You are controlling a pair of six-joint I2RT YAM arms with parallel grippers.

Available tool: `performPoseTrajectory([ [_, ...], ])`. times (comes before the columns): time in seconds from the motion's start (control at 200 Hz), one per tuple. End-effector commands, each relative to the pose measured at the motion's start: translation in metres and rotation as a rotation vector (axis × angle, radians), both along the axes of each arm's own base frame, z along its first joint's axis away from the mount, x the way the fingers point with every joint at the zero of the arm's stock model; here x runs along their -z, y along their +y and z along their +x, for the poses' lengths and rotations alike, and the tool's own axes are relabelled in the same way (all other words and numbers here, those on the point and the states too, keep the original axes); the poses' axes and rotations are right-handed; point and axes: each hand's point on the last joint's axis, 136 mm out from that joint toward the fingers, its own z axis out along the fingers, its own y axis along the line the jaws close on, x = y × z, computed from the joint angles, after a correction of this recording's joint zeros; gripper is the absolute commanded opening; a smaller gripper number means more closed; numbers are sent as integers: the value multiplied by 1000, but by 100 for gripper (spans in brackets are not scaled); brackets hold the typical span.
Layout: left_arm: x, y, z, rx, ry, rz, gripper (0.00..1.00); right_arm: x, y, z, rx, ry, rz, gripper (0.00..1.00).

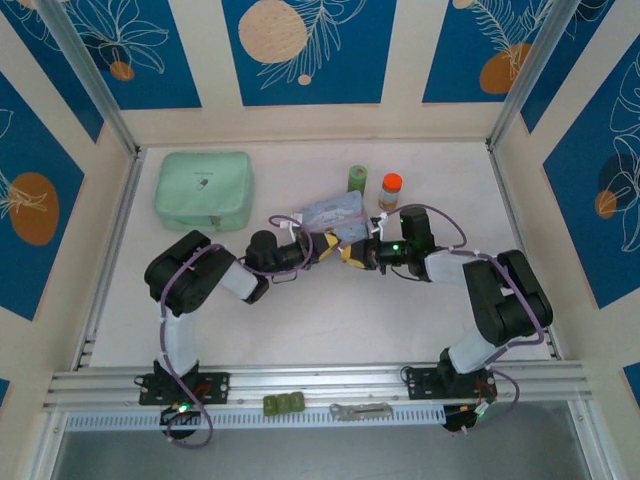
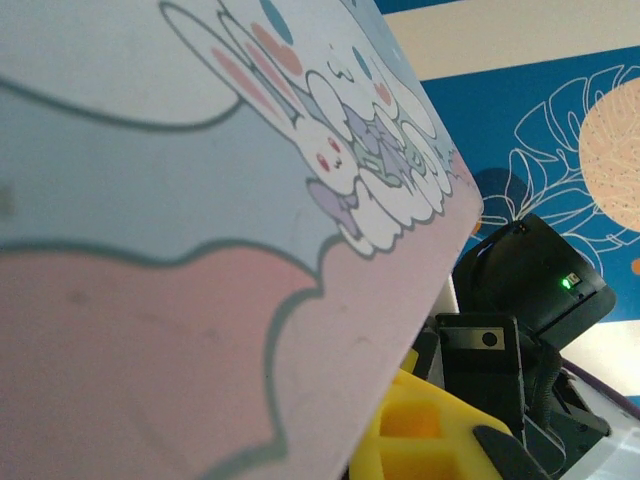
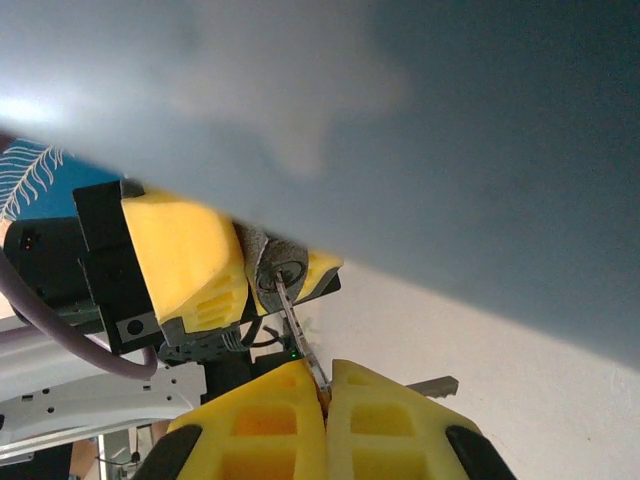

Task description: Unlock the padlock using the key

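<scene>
- The left gripper (image 3: pixel 255 275) has its yellow pads (image 3: pixel 185 260) pressed onto the padlock (image 3: pixel 270 262), which sits between them with its keyhole end facing the other hand. The shackle is hidden.
- The padlock looks light, stiff and smooth, so it will likely twist in the foam under torque. It is best held broadly across its body, as it is here.
- The key (image 3: pixel 300 325) spans the gap between the hands, its tip at the keyhole and apparently entered. It looks thin and probably bendable, so I would pinch it close to the head and turn it gently.
- The right gripper (image 3: pixel 325 385) has its fingers closed together on the key's near end.
- Behind both hands is the pale blue tin (image 2: pixel 200 200), printed with rabbits.
- By count there are one padlock, one tin and two grippers.
- There is one sure key; a toothed metal sliver (image 3: pixel 432 385) just right of the right fingers may be another, but I cannot tell.
</scene>
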Motion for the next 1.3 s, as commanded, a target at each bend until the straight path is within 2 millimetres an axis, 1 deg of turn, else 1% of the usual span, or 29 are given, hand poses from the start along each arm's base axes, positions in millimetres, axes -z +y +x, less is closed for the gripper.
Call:
performPoseTrajectory([
  [0.0, -22, -29, -64, 283, -60, -51, 0, -20, 2, 40, 100, -80, 1, 0],
  [0.11, -21, -33, -68, 294, -56, -50, 0, -20, 4, 46, 147, -56, 15, 0],
  [0.18, -20, -36, -70, 305, -56, -51, 0, -25, 11, 47, 156, -70, 20, 0],
  [0.36, -22, -38, -73, 319, -61, -55, 0, -28, 15, 56, 162, -126, -45, 0],
  [0.455, -23, -39, -76, 332, -64, -55, 0, -35, 22, 60, 94, -212, -39, 0],
  [0.57, -23, -39, -79, 346, -64, -55, 0, -46, 32, 50, -84, -360, -20, 0],
  [0.635, -23, -38, -80, 351, -62, -55, 0, -47, 34, 44, -158, -401, -22, 0],
  [0.7, -24, -38, -81, 358, -61, -57, 0, -49, 34, 42, -200, -434, -23, 0],
  [0.835, -27, -40, -84, 384, -62, -64, 0, -47, 32, 41, -252, -448, -20, 0],
  [0.94, -32, -41, -85, 410, -67, -73, 0, -45, 28, 46, -274, -439, 6, 0],
  [1.005, -34, -42, -86, 422, -67, -77, 0, -43, 26, 53, -267, -429, -10, 0],
  [1.115, -37, -43, -86, 429, -75, -82, 0, -43, 31, 62, -248, -413, -3, 0],
  [1.2, -41, -44, -86, 431, -84, -88, 0, -38, 37, 66, -232, -370, -9, 0],
  [1.295, -40, -45, -87, 433, -81, -86, 0, -35, 41, 71, -194, -334, -19, 0],
])
